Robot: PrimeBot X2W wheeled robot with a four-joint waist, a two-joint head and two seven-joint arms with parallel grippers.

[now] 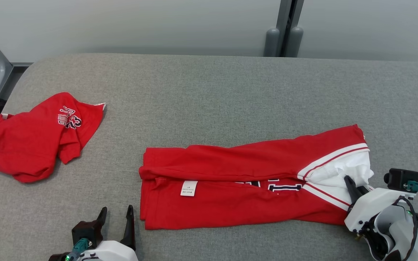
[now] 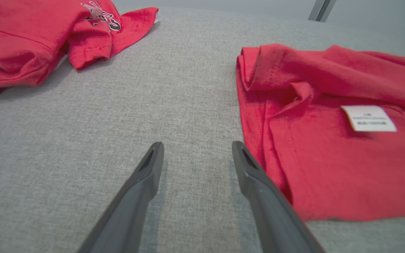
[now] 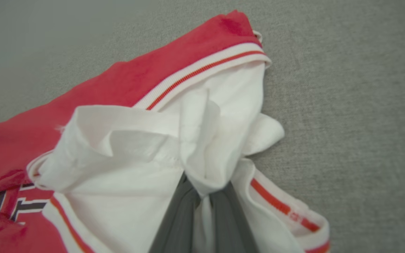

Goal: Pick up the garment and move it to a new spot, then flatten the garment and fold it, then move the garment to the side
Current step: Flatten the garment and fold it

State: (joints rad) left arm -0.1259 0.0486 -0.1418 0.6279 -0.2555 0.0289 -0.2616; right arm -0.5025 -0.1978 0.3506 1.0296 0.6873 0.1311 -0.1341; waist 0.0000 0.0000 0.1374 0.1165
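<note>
Right hand (image 3: pixel 204 186) clamped sleeve (image 3: pixel 216 105) at 3 o'clock of garment (image 1: pixel 238 181) | left hand (image 2: pixel 197 151) apart | seemingly thin pinch could slip, spoiling fold

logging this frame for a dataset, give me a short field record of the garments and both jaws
support: grey fabric surface
work garment: red jersey, folded into a long strip, white label up
other garment: crumpled red t-shirt, apart at the robot's left
left jaws: open, empty, over bare surface beside the jersey's left edge
right jaws: shut on the jersey's white fabric at its right end
</note>
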